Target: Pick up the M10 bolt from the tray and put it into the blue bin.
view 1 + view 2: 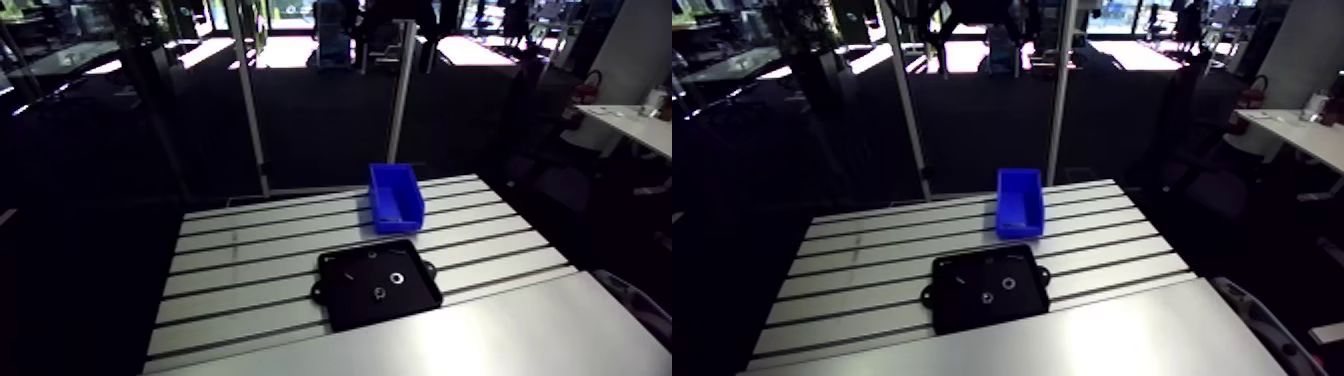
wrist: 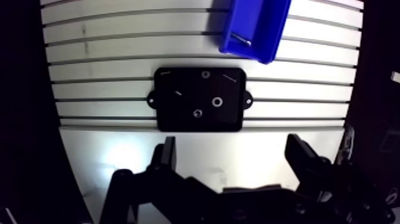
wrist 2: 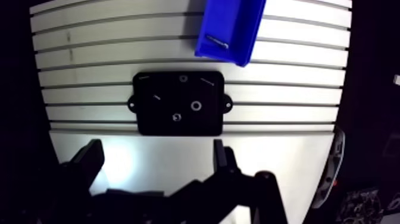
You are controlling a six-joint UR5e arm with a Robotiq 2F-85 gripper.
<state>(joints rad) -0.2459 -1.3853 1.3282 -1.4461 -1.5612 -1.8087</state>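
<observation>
In the wrist view a blue bin (image 2: 265, 24) stands on the slotted table beyond the black tray (image 2: 229, 117). A thin metal bolt (image 2: 241, 40) lies inside the bin near its close end. On the tray rest a washer (image 2: 217, 102), a nut (image 2: 197, 113), a small ring (image 2: 205, 74) and a few thin screws. My gripper (image 2: 232, 156) hangs high above the table's near plain strip, short of the tray, open, with nothing between its fingers (image 2: 168, 154). The arm view shows the tray (image 1: 345, 300) and bin (image 1: 396, 197), and part of the gripper at its top edge.
Two upright metal posts (image 1: 249, 100) rise at the table's far edge behind the bin. The table (image 1: 250, 260) has slotted rails under tray and bin and a smooth plate (image 1: 480, 340) along its near side.
</observation>
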